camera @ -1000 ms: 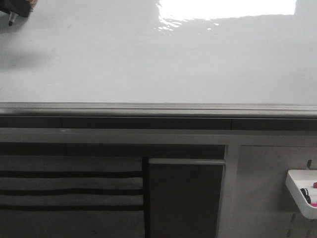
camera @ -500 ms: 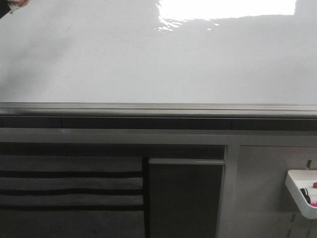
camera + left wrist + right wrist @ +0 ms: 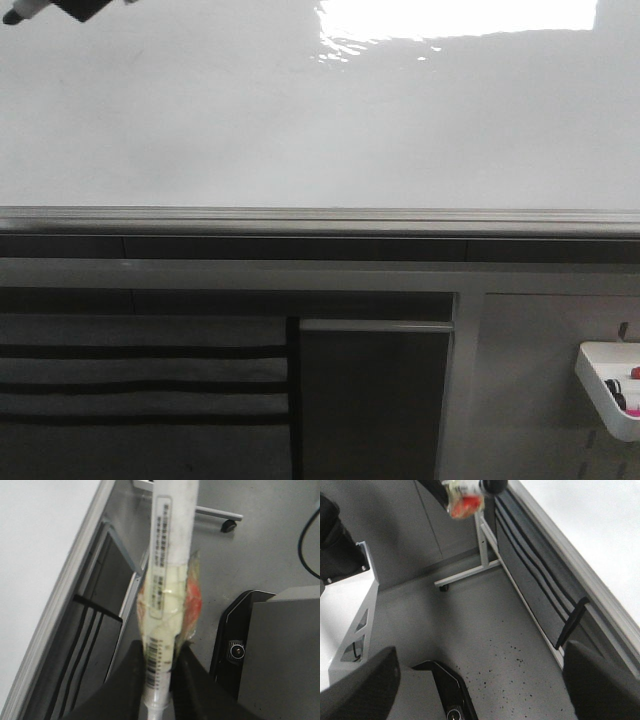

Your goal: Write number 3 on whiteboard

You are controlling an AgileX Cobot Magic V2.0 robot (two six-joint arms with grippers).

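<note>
Blank whiteboard (image 3: 320,130) ahead; left gripper (image 3: 157,680) pinches the marker (image 3: 167,575), which could slip and smear strokes.

Front view: faces forward, close on the whiteboard (image 3: 320,130), its rail (image 3: 320,218) crossing mid-frame, the tray (image 3: 605,385) at the lower right edge.
Left wrist view: looks along the marker (image 3: 167,580), very near, past the board edge down to the floor (image 3: 260,555).
Right wrist view: looks down from higher, over floor and board stand.
Shared: whiteboard in all three; marker too.
</note>
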